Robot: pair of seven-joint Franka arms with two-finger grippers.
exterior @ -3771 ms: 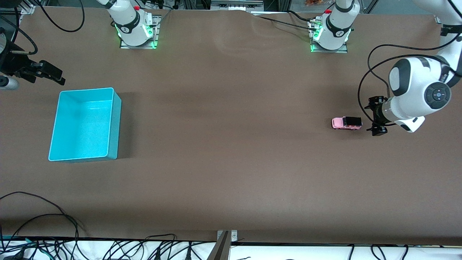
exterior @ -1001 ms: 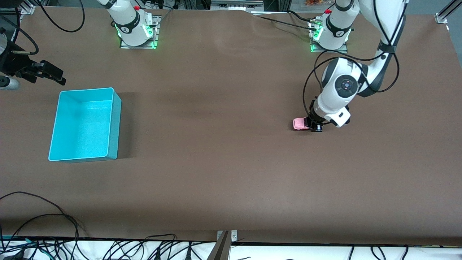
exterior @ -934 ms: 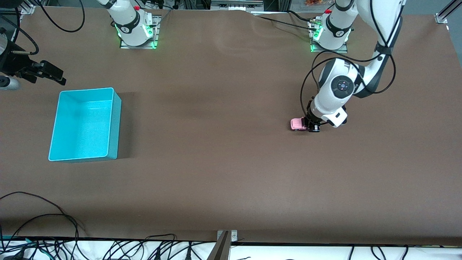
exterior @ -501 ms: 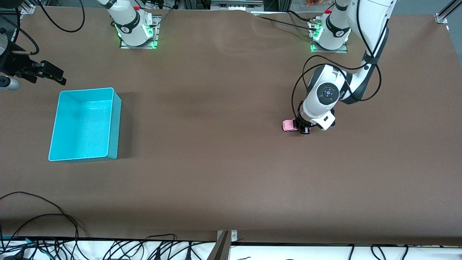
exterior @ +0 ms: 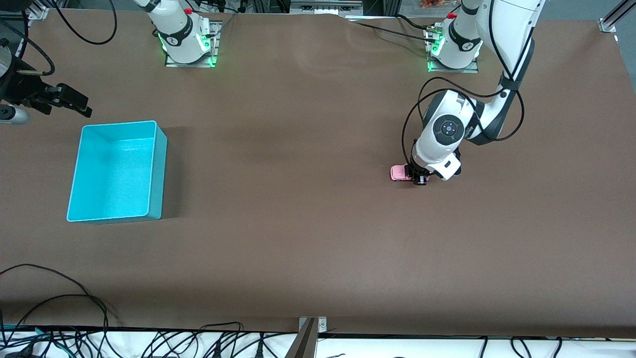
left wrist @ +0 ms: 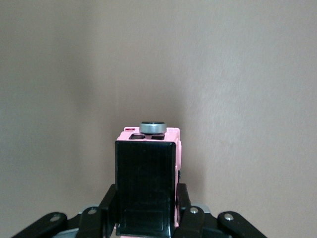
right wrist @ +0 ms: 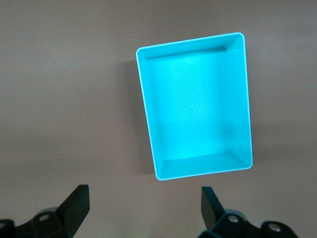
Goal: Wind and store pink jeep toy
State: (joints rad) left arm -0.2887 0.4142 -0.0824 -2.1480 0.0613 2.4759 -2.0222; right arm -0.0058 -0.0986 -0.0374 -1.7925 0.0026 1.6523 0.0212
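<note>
pink jeep toy (exterior: pixel 399 172) sits on the brown table (exterior: pixel 298 238) toward the left arm's end, clamped at its black roof by the left gripper (exterior: pixel 416 175). the right gripper (right wrist: pixel 143 210) waits, fingers spread, above the turquoise bin (exterior: pixel 115 170), well apart from the toy. risks: the wheels may skid instead of winding, or the toy may slip from the narrow hold. count: one jeep, one bin, two grippers.

Jeep (exterior: pixel 399 173) on table (exterior: pixel 298 223) toward left arm's end, bin (exterior: pixel 117 170) toward right arm's end, well apart
</note>
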